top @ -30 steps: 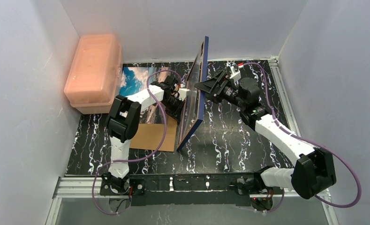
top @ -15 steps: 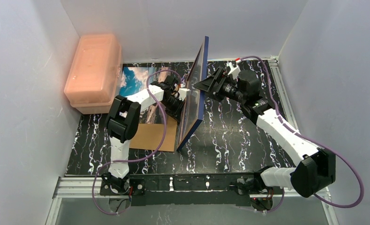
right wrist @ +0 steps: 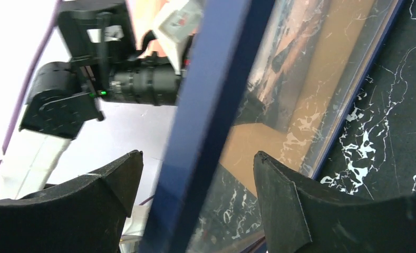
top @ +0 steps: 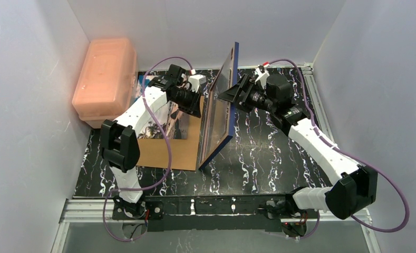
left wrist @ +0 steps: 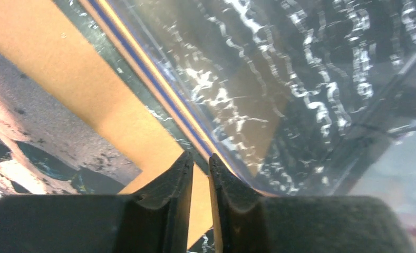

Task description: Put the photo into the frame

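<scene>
The frame (top: 221,113) stands on its long edge on the table, leaning right, navy border toward the right arm. My right gripper (top: 228,95) is open wide; in the right wrist view (right wrist: 197,153) its fingers straddle the frame's blue upper edge (right wrist: 208,100) with a gap on both sides. My left gripper (top: 197,103) hangs just left of the frame, off it. Its fingers (left wrist: 201,158) are a narrow slit apart with nothing between them. The photo (top: 153,113) lies flat under the left arm, partly on the brown backing board (top: 168,150).
A pink lidded box (top: 105,79) stands at the back left against the wall. White walls close in the table on three sides. In the left wrist view the frame's lower edge (left wrist: 142,71) runs diagonally beside the backing board (left wrist: 63,58).
The left arm has swung up, its fingers parting slightly. The right gripper stays at the frame's top edge. The frame still stands.
</scene>
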`<move>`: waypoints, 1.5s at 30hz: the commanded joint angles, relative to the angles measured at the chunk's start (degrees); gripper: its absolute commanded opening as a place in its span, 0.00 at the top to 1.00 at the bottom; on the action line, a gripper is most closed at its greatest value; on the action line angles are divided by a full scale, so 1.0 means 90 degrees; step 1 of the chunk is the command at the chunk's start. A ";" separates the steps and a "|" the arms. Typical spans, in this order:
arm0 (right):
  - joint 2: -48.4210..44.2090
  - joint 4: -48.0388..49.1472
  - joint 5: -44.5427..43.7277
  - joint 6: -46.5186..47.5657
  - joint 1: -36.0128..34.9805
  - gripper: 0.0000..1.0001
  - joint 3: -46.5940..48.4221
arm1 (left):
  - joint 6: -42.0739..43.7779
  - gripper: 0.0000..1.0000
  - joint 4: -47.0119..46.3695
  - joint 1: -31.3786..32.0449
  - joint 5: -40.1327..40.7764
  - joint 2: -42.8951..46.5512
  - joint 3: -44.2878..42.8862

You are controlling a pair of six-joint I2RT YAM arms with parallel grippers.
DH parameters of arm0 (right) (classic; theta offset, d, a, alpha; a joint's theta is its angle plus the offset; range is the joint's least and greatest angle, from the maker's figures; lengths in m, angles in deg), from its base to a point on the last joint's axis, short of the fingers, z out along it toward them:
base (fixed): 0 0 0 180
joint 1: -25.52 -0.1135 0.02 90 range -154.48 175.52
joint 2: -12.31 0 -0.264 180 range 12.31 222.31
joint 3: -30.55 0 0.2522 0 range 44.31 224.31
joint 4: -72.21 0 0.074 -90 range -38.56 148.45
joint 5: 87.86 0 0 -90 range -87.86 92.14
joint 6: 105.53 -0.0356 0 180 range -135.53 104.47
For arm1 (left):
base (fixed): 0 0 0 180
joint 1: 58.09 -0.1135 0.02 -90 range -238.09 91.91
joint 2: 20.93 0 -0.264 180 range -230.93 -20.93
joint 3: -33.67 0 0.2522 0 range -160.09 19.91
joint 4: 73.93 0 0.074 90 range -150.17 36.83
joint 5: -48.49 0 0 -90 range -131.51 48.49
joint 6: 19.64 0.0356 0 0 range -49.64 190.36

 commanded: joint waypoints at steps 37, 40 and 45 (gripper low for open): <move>0.0074 0.3328 0.0207 -0.1998 0.0105 0.25 -0.0876 | -0.2277 0.29 -0.0079 0.0528 -0.1765 0.2182 -0.0861; 0.0098 0.3293 0.0212 -0.2029 0.0104 0.25 -0.0829 | -0.1800 0.29 0.0401 0.0863 -0.1127 0.2155 -0.1214; 0.0124 0.3343 0.0165 -0.2132 0.0068 0.27 -0.0856 | -0.1226 0.28 0.0830 0.1381 0.0156 0.2140 -0.1547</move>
